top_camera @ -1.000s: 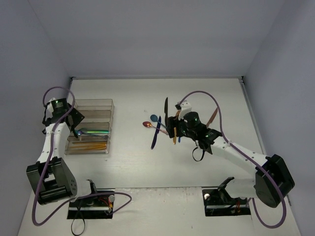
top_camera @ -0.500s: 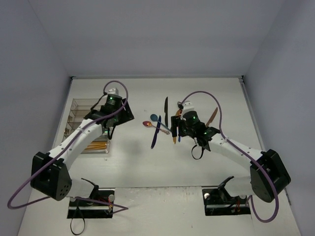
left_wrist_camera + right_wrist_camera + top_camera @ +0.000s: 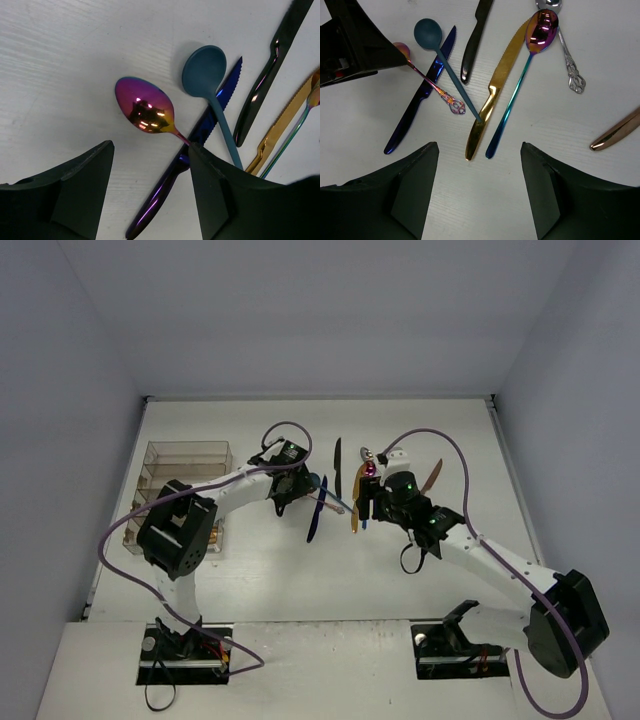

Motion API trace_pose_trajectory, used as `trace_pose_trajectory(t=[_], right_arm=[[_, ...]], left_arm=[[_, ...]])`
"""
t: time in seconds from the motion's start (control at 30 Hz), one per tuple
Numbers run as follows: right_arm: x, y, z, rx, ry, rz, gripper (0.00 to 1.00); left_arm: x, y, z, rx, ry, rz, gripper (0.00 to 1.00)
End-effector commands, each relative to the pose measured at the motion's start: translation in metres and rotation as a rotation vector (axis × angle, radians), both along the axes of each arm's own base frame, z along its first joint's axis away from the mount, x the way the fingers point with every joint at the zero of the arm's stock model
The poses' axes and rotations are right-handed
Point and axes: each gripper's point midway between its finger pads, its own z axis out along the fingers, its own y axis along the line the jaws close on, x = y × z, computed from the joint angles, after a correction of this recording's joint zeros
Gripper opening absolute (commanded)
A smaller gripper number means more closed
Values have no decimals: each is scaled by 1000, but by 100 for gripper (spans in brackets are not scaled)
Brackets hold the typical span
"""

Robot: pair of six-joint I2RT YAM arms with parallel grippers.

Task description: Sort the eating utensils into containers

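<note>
Mid-table (image 3: 460,440), loose cutlery lies in a cluster between the two arms. Left jaws (image 3: 150,200) stand open and low over the near left edge of the pile, gripping nothing. A pink-purple spoon (image 3: 145,111) lies bowl-up just ahead of them, its handle running under one finger. A teal spoon (image 3: 204,70) lies beside it, handle laid across a dark blue knife (image 3: 202,127). Further right are a black knife (image 3: 265,75) and a gold knife (image 3: 285,125), side by side, not touching. Right jaws (image 3: 477,195) are also open and empty, hovering near the handle end of the gold knife. A rainbow-tinted spoon (image 3: 542,25) lies along that knife; a silver spoon (image 3: 568,65) with an ornate handle lies just right of it. A copper piece (image 3: 617,131) lies apart at the far right, type unclear. The clear tray (image 3: 190,450) sits at the table's left side, well apart from the cluster, partly behind the left arm.
</note>
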Motion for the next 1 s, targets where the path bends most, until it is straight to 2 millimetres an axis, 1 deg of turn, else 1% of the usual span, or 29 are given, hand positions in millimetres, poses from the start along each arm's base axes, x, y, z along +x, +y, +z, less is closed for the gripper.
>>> trace_pose_trajectory(t=[0.0,0.07,0.27,0.4,0.57,0.8,0.97], right_arm=[[3,-8,12,19,-47,-39,64],[3,-9,10,13,-44,-38,64],[2,-12,8,4,-46,-44,64],[2,-15,6,-3,-47,-51,64],[1,-17,4,-8,-45,-54,64],[0,-20,4,-10,-52,-58,64],[-2,-22,2,-12,-49,-59,64]], left_arm=[[23,-24,38,-75,-121,57,58],[24,-28,38,-77,-128,53,58],[26,-33,14,-76,-62,83,58],[23,-29,-1,-49,-32,102,56],[26,-25,-6,-24,-31,127,50],[28,-17,-14,2,-15,159,30],[27,-10,-21,9,8,176,10]])
